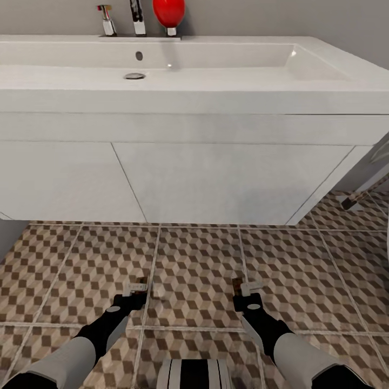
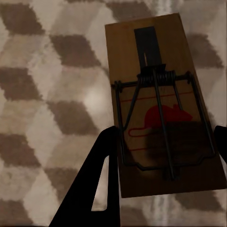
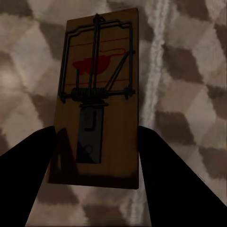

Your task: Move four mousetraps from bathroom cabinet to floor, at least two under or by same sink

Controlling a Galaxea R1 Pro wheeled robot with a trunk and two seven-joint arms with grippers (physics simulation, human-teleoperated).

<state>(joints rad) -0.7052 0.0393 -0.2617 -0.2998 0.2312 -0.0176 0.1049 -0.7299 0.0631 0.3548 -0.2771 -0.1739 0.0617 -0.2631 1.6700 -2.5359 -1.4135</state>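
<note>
I had the left gripper (image 1: pixel 141 286) and right gripper (image 1: pixel 241 287) each clamped edgewise on a mousetrap (image 2: pixel 163 109) (image 3: pixel 98 99) above the bathroom floor (image 1: pixel 200 259) before the sink (image 1: pixel 162 70); the boards looked light, stiff, best pinched clear of the spring wire.

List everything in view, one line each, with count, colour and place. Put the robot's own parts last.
sink: one, white, on the wall-hung vanity, ahead.
vanity: one, white, under the sink.
faucet: one, chrome, behind the basin.
red object: one, beside the faucet.
drain: one, grey, in the basin.
bathroom floor: brown, beige and white cube-pattern tiles.
left mousetrap: one, tan wood, between the left gripper's fingers.
right mousetrap: one, tan wood, between the right gripper's fingers.
left gripper: black, low over the floor.
right gripper: black, low over the floor.
</note>
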